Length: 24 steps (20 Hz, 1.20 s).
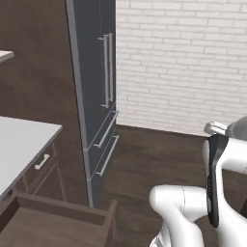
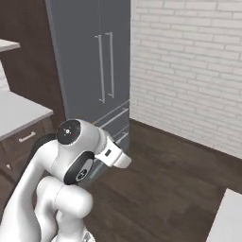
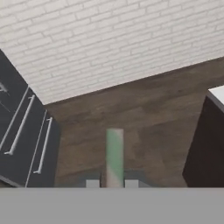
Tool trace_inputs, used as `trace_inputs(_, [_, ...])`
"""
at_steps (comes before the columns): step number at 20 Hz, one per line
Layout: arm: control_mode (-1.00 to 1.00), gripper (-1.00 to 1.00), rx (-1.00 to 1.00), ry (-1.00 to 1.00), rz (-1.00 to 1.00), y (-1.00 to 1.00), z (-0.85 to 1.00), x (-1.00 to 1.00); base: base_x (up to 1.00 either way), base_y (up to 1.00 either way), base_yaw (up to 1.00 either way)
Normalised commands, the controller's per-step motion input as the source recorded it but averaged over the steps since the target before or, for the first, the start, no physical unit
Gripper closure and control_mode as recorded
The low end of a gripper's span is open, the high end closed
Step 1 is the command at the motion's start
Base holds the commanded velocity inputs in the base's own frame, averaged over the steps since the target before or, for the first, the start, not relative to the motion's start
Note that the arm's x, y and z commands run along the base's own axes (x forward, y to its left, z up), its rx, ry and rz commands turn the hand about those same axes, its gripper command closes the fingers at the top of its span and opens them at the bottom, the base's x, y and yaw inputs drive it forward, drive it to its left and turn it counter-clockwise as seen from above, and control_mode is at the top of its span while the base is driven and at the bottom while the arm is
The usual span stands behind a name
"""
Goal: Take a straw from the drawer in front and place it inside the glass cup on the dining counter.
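In the hand view my gripper (image 3: 112, 183) is shut on the straw (image 3: 114, 153), a thin pale stick that rises from between the two small fingertips over the dark wood floor. The drawer (image 1: 58, 219) stands pulled open at the lower left of the left base view, a shallow dark brown wooden box. A white corner of the dining counter (image 2: 228, 220) shows at the lower right of the right base view. The same dining counter (image 3: 217, 94) appears at the right edge of the hand view on its dark base. The glass cup is out of view.
A tall grey cabinet (image 1: 96, 96) with long vertical handles stands ahead on the left, next to a white brick wall (image 1: 183, 62). A white worktop (image 1: 19, 144) with a small drawer front below it lies above the open drawer. Dark wood floor (image 2: 179, 175) stretches between cabinet and dining counter.
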Motion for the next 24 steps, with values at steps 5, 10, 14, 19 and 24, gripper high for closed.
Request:
trace_inputs(5, [1.0,1.0,0.0,0.0,0.0,0.0,0.0,0.0,1.0,-0.28,-0.29])
trace_inputs(10, [1.0,1.0,0.0,0.0,0.0,0.0,0.0,0.0,1.0,-0.28,-0.3])
trace_inputs(14, [1.0,1.0,0.0,0.0,0.0,0.0,0.0,0.0,1.0,-0.22,-0.41])
trace_inputs(19, [1.0,1.0,0.0,0.0,0.0,0.0,0.0,0.0,0.88,-0.05,-0.56])
trace_inputs(24, [1.0,1.0,0.0,0.0,0.0,0.0,0.0,0.0,0.54,0.0,-0.71])
